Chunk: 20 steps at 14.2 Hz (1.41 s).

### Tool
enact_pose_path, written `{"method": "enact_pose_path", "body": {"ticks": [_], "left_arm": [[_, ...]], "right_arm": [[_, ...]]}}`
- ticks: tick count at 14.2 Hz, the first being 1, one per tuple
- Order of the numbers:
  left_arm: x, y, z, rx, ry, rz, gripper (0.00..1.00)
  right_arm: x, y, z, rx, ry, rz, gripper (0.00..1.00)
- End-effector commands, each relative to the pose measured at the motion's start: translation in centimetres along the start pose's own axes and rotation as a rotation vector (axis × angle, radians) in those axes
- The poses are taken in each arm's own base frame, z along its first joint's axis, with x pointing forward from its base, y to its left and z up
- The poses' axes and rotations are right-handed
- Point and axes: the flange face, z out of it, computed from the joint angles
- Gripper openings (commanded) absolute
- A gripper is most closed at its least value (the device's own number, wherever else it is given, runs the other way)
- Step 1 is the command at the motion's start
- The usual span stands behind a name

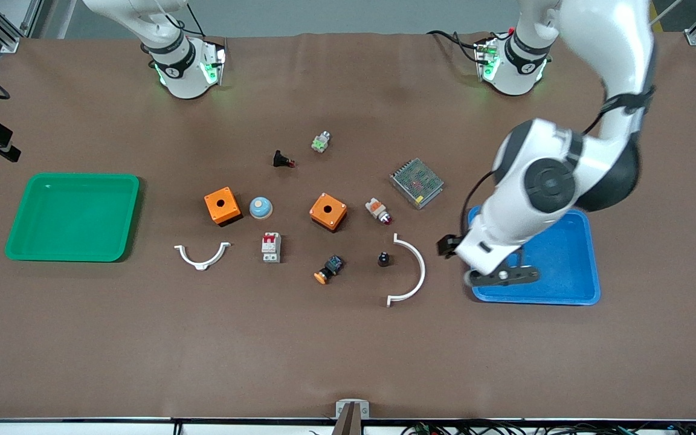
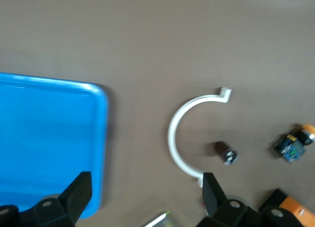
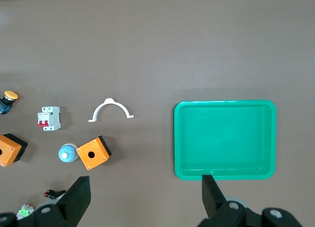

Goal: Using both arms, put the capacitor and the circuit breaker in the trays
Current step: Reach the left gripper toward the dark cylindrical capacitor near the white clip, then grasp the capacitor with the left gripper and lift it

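The capacitor point(image 1: 383, 260) is a tiny black cylinder standing inside the curve of a large white arc point(image 1: 411, 272); it also shows in the left wrist view point(image 2: 229, 156). The circuit breaker point(image 1: 271, 247), white-grey with red levers, lies near the table's middle and shows in the right wrist view point(image 3: 48, 118). My left gripper point(image 1: 499, 277) is open and empty, high over the blue tray's point(image 1: 565, 266) edge that faces the capacitor point(image 2: 145, 197). My right gripper point(image 3: 145, 197) is open and empty, held high over the table near the green tray point(image 3: 225, 138); the front view shows it at the left edge.
A green tray point(image 1: 73, 216) sits at the right arm's end. Two orange boxes point(image 1: 222, 205) point(image 1: 328, 211), a blue dome point(image 1: 260, 207), an orange-capped push button point(image 1: 328, 269), a small white arc point(image 1: 202, 256), a mesh-covered metal box point(image 1: 416, 182) and a red-tipped part point(image 1: 378, 211) lie around the middle.
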Motion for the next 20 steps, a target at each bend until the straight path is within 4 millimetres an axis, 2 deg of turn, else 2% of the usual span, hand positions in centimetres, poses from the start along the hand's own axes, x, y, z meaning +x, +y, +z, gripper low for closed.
{"method": "enact_pose_path", "body": {"ticks": [1,2,4,7,9,13,16,18,20], "left_arm": [[0.0,4.7,6.3,-0.03,0.026,-0.048,0.9],[-0.4,5.6,8.6,-0.031,0.025,-0.058,0.87],[-1.5,6.9,11.5,-0.021,0.006,-0.06,0.8],[-2.8,8.8,13.7,-0.027,0.003,-0.086,0.74],[-4.0,10.2,15.9,-0.028,0.002,-0.102,0.72],[-5.2,10.9,18.2,-0.013,-0.019,-0.108,0.66],[-5.6,11.1,19.2,-0.006,-0.03,-0.116,0.56],[-5.7,11.1,19.5,-0.004,-0.034,-0.121,0.43],[-5.6,11.1,19.2,-0.007,-0.031,-0.13,0.15]], "right_arm": [[0.2,0.0,-0.4,-0.018,0.002,0.001,1.0],[0.2,0.0,-0.4,-0.018,0.002,0.001,1.0],[0.2,0.0,-0.4,-0.018,0.002,0.001,1.0],[0.2,-0.1,-0.4,-0.018,0.002,0.002,1.0],[0.2,-0.1,-0.4,-0.02,0.001,0.002,1.0],[0.2,-0.1,-0.3,-0.02,-0.001,0.002,1.0],[0.2,0.0,-0.2,-0.02,-0.005,0.005,1.0],[0.2,0.2,-0.1,-0.02,-0.008,0.008,1.0],[0.4,-0.2,0.2,-0.019,-0.013,0.003,1.0]]}}
